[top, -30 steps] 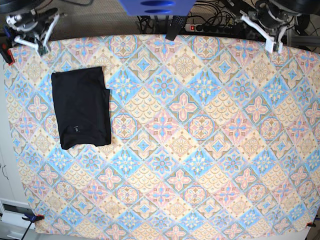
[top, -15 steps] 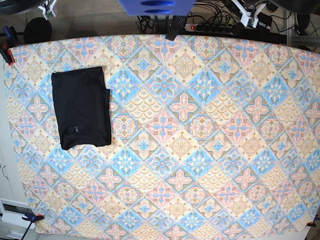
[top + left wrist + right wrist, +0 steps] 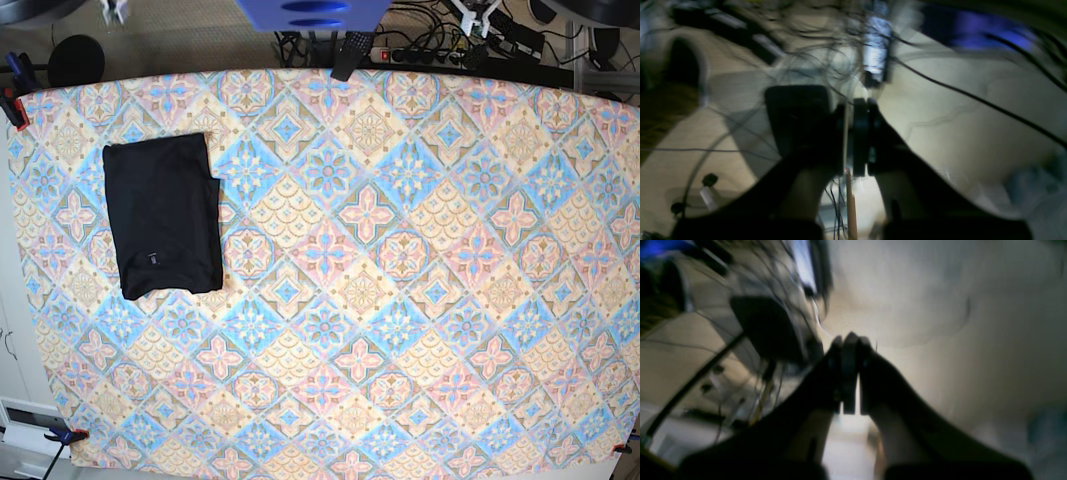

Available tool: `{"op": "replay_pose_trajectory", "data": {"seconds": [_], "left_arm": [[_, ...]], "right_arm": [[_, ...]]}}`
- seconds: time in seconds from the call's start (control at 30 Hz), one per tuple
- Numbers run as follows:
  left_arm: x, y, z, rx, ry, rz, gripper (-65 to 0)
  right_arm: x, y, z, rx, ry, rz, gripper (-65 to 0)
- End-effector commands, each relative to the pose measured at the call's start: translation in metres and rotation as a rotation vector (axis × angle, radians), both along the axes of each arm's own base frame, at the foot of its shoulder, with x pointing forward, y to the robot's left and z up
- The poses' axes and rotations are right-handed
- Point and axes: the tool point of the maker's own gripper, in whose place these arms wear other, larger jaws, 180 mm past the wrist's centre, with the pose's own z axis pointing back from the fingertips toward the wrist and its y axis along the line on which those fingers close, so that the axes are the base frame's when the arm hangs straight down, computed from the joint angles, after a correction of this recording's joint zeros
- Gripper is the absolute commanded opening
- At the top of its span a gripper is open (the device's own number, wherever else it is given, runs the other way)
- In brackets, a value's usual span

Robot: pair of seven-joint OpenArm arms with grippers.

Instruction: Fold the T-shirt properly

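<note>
T-shirt (image 3: 164,216) lies folded, compact rectangle, far-left part of patterned surface (image 3: 400,300), unmoved since a second ago. Both arms since pulled back off top edge. Left hand (image 3: 855,136), right hand (image 3: 848,373): closed, empty. Judgement: fold complete, arms retiring.

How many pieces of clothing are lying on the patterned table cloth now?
1: the T-shirt, black and folded into a compact rectangle, lies flat near the far left corner of the table in the base view. Nothing hides another.
</note>
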Motion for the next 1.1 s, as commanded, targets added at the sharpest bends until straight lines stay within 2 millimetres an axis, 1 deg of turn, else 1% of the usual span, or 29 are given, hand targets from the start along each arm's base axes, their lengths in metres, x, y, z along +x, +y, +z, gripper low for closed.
{"op": "replay_pose_trajectory", "data": {"seconds": [0.0,0.07,0.13,0.17,0.23,0.3,0.43,0.47,0.5,0.57,0.6,0.63,0.67,0.7,0.77,0.8,0.83,1.0,1.03,1.07], "left_arm": [[-0.005,-0.01,-0.004,-0.027,0.007,-0.003,-63.4],[-0.008,-0.017,-0.015,-0.041,0.019,-0.012,-63.4],[-0.009,-0.022,-0.025,-0.051,0.025,-0.021,-63.4],[-0.01,-0.025,-0.03,-0.055,0.025,-0.025,-63.4],[-0.009,-0.028,-0.041,-0.059,0.022,-0.034,-63.4],[-0.013,-0.029,-0.052,-0.058,0.03,-0.043,-63.4],[-0.02,-0.026,-0.074,-0.043,0.035,-0.076,-63.4],[-0.021,-0.029,-0.078,-0.043,0.03,-0.085,-63.4],[-0.024,-0.031,-0.082,-0.044,0.027,-0.096,-63.4],[-0.021,-0.032,-0.085,-0.042,0.002,-0.12,-63.4],[-0.017,-0.035,-0.086,-0.047,-0.015,-0.136,-63.4],[-0.015,-0.043,-0.087,-0.059,-0.022,-0.149,-63.4],[-0.015,-0.047,-0.088,-0.065,-0.018,-0.154,-63.4],[-0.013,-0.051,-0.088,-0.072,-0.022,-0.157,-63.4],[-0.003,-0.056,-0.09,-0.078,-0.039,-0.16,-63.2],[0.0,-0.063,-0.09,-0.088,-0.045,-0.157,-63.1],[0.004,-0.066,-0.09,-0.093,-0.05,-0.155,-63.0],[0.02,-0.069,-0.092,-0.094,-0.074,-0.147,-62.7],[0.02,-0.069,-0.092,-0.094,-0.074,-0.146,-62.7],[0.022,-0.069,-0.092,-0.093,-0.077,-0.146,-62.7]], "right_arm": [[0.012,-0.005,-0.002,0.007,-0.05,-0.026,-65.0],[0.009,0.003,-0.012,0.029,-0.052,-0.073,-65.0],[0.002,0.01,-0.019,0.041,-0.049,-0.086,-65.0],[0.002,0.013,-0.024,0.046,-0.057,-0.082,-65.0],[0.008,0.02,-0.032,0.057,-0.09,-0.082,-65.0],[0.006,0.03,-0.039,0.076,-0.104,-0.105,-65.0],[0.021,0.053,-0.052,0.127,-0.134,-0.157,-65.0],[0.026,0.059,-0.055,0.14,-0.139,-0.165,-65.0],[0.026,0.063,-0.057,0.149,-0.137,-0.169,-65.0],[0.027,0.07,-0.059,0.164,-0.139,-0.177,-65.0],[0.024,0.073,-0.059,0.168,-0.137,-0.185,-65.0],[0.021,0.07,-0.061,0.146,-0.131,-0.19,-65.0],[0.017,0.066,-0.063,0.114,-0.121,-0.192,-65.0],[0.019,0.071,-0.066,0.096,-0.122,-0.198,-65.0],[0.035,0.095,-0.075,0.094,-0.139,-0.213,-65.0],[0.041,0.105,-0.079,0.091,-0.141,-0.219,-65.0],[0.043,0.111,-0.081,0.082,-0.138,-0.221,-65.0],[0.046,0.109,-0.083,0.059,-0.136,-0.221,-65.0],[0.048,0.113,-0.084,0.064,-0.139,-0.226,-65.0],[0.052,0.122,-0.085,0.079,-0.144,-0.232,-65.0]]}}
